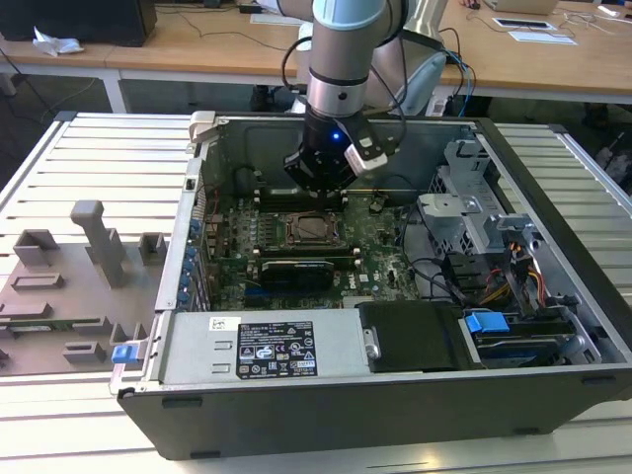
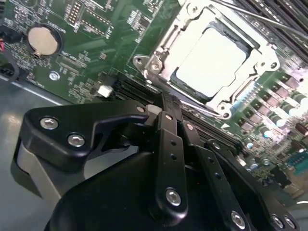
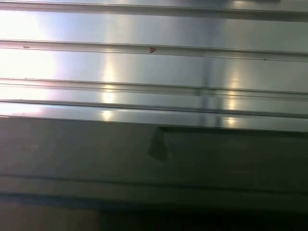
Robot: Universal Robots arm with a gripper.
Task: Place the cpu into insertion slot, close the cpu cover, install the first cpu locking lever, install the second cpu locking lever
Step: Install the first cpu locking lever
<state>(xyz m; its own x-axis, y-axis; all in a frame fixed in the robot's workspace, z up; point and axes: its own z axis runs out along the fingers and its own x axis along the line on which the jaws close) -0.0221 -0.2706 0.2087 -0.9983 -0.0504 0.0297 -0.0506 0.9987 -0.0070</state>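
The cpu [image 2: 214, 62] sits in the insertion slot [image 2: 250, 89] on the green motherboard [image 2: 96, 43], its pale metal top bright under glare in the second wrist view; in the exterior view the same socket shows as a dark square [image 1: 308, 229] near the middle of the board, just below the arm's tool. The largest thing around it is the open computer case [image 1: 326, 415], lying on its side on a ribbed metal table [image 1: 89, 168], with the motherboard [image 1: 380, 252] flat on its floor. At the case's near edge lies a grey power supply [image 1: 262, 346] with a white label, and toward the exterior view's right a black drive [image 1: 415, 336] and a drive cage with blue tabs [image 1: 486, 322] and loose cables. On the table at the exterior view's left rests a grey fixture plate [image 1: 59, 296] with raised blocks. The robot arm [image 1: 341, 69] comes down from above into the case, and its gripper [image 1: 318, 183] hangs over the board's far part, just beyond the socket. In the second wrist view the gripper's black linkage [image 2: 168, 159] fills the foreground; its fingers are shut and holding nothing. The cpu cover [image 2: 166, 53] frames the chip as a silvery metal border, and thin wire levers run along its edges. A round coin battery [image 2: 42, 39] sits on the board, well apart from the socket.
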